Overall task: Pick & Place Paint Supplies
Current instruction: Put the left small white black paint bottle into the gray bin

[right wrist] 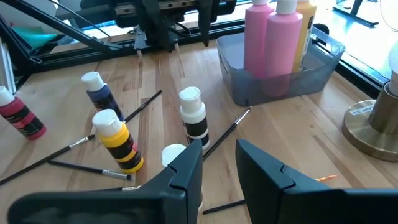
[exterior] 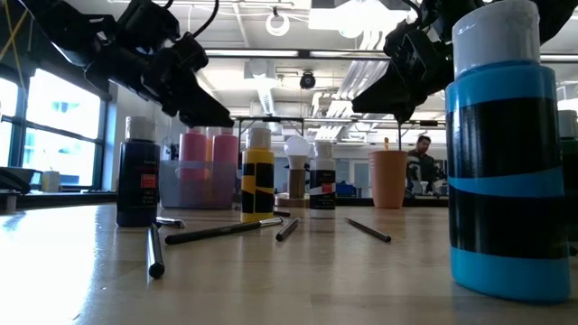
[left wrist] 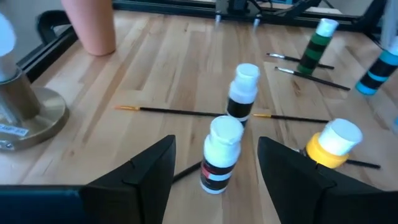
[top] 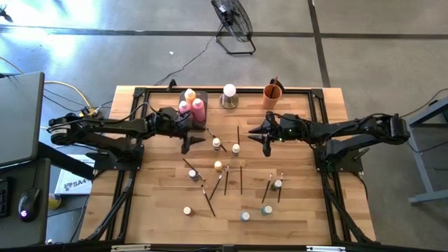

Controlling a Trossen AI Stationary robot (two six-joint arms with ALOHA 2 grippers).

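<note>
Left pincer is hovering with its fingers spread wide and nothing between them — a white-capped bottle with a red label is standing upright on the bench dead ahead, just right of the grey tray. Right pincer is waiting slightly apart, empty.

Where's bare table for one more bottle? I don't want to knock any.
Free: the near-left corner of the table, beside the white-capped bottle; the near-right corner past the blue bottles; the right edge below the right gripper. Crowded: the middle, among brushes, and the tray under the left gripper.
</note>
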